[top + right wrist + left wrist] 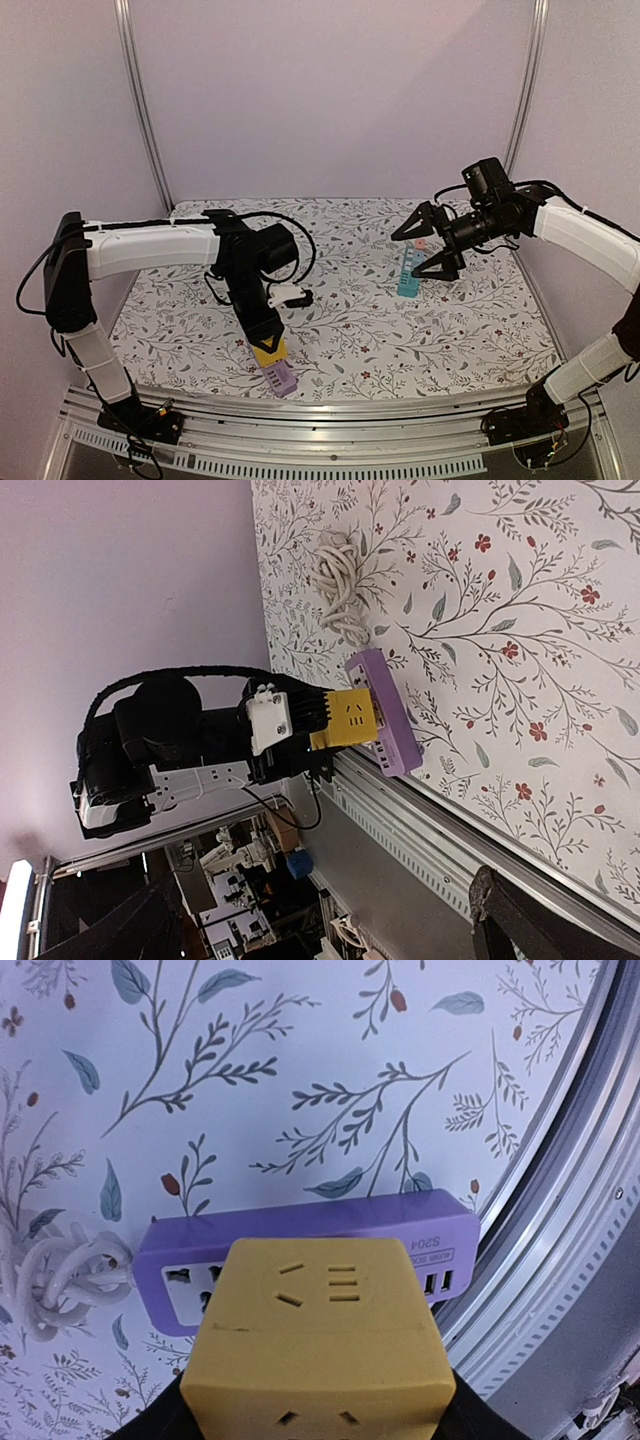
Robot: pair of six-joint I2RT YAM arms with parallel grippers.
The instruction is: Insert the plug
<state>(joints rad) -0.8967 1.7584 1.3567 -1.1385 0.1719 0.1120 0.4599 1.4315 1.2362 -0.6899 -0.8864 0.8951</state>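
Note:
My left gripper (266, 340) is shut on a yellow cube plug (268, 351), seen close up in the left wrist view (325, 1340). The plug sits right over the socket face of a purple power strip (279, 379) that lies flat at the table's near edge (300, 1228). Its prongs are hidden, so I cannot tell how deep it is seated. In the right wrist view the plug (350, 718) touches the strip (388, 720). My right gripper (430, 246) is open and empty, held high at the back right.
The strip's white cord (45, 1285) is coiled at its left end (338, 570). A teal strip-like object (408, 272) lies below the right gripper. The metal front rail (560, 1260) runs just beyond the purple strip.

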